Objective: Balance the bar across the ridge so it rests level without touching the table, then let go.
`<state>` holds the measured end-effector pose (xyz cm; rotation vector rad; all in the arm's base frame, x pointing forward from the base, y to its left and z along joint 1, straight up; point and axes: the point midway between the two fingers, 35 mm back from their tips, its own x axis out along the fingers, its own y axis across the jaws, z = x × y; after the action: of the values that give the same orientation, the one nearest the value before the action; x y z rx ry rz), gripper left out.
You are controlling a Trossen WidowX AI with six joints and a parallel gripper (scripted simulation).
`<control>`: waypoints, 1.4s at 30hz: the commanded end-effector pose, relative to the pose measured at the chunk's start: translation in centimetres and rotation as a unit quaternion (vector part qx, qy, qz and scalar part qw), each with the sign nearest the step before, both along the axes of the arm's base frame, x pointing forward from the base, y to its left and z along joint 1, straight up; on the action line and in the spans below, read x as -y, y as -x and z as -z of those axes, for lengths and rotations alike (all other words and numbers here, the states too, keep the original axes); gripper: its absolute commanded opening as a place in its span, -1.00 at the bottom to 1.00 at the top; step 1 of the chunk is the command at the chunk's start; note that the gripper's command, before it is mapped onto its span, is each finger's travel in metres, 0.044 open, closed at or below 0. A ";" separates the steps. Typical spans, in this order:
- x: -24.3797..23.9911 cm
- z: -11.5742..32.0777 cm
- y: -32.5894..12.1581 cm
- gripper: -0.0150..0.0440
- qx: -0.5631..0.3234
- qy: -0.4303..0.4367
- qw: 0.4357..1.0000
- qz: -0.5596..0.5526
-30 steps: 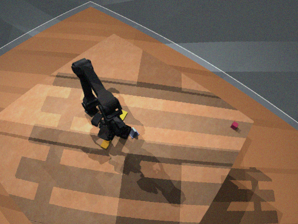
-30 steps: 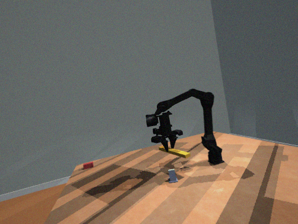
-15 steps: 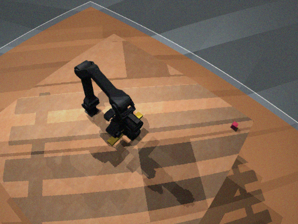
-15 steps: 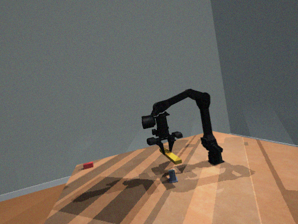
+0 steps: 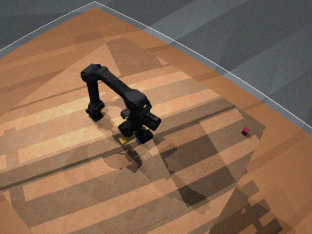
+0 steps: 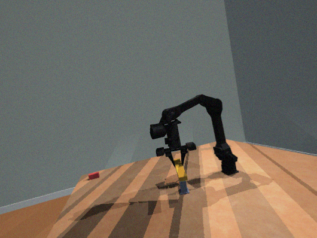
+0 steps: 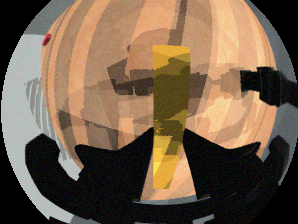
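The yellow bar (image 5: 123, 141) (image 6: 180, 171) (image 7: 171, 90) was clamped in the gripper (image 5: 138, 132) (image 6: 179, 164) (image 7: 168, 131), its fingers closed on the bar's two sides. In the exterior view the bar's near end stood in front of the top of the blue ridge (image 5: 138, 141) (image 6: 183, 187); whether the two touched could not be told. The ridge stood on the wooden table (image 5: 73, 182) (image 6: 251, 206) (image 7: 135, 25), only a small part of it showing below the gripper in the top view and none of it identifiable in the wrist view.

The step in hand was judged to be the carry and alignment over the ridge — grasp made, release not yet due. The next move called for bringing the bar's middle over the ridge, crosswise and level, then lowering it gently until the ridge took the weight. An off-centre placement would probably tip one end to the table once the fingers parted.

The black arm (image 5: 113, 80) (image 6: 216, 122) reached over from its base, on the right in the exterior view. A red block (image 5: 245, 131) (image 6: 94, 175) (image 7: 47, 39) lay well apart from the work — no part of the task as worded.
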<state>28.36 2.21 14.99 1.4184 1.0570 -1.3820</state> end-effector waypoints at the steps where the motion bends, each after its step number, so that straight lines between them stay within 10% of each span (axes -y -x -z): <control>1: -0.3 0.2 -0.1 -0.49 0.002 -0.001 1.000 0.015; 42: -0.4 4.2 0.1 -0.49 0.001 -0.001 1.000 0.015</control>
<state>28.21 2.60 10.78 1.4361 1.0425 -1.3979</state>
